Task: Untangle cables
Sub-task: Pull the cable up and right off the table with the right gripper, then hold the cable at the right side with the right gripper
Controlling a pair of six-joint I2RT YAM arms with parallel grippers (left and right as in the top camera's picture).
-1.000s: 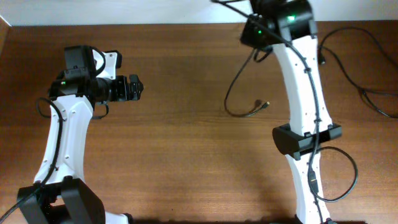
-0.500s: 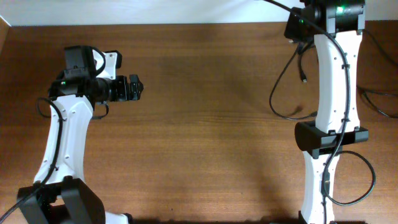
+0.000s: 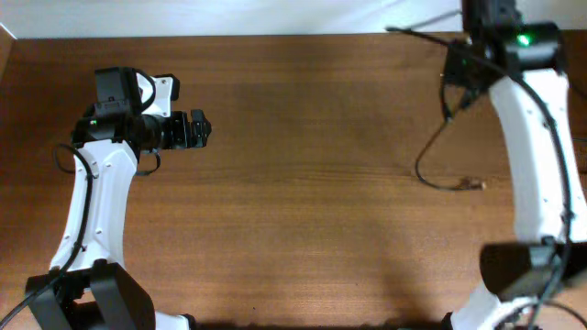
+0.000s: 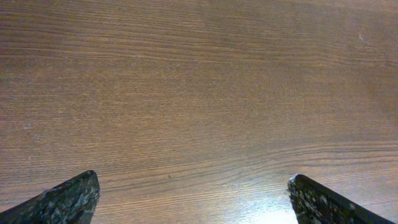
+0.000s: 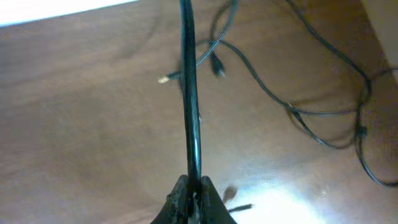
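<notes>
Several thin black cables (image 5: pixel 323 115) lie slack at the right of the table (image 3: pixel 303 211) — likely light, limp cord, best taken mid-run, not by plugs — one strand (image 5: pixel 189 93) pinched in the right end effector (image 5: pixel 191 190), the left end effector (image 4: pixel 193 199) spread, empty.

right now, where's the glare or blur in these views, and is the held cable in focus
Left wrist: the table shows sharp wood grain, with a bright glare patch at the bottom edge between the fingers. Right wrist: the cable pinched in the right gripper looks fairly sharp, close to the lens; glare on the wood lower right. Overhead: even light, faint shadows, no strong glare.
</notes>
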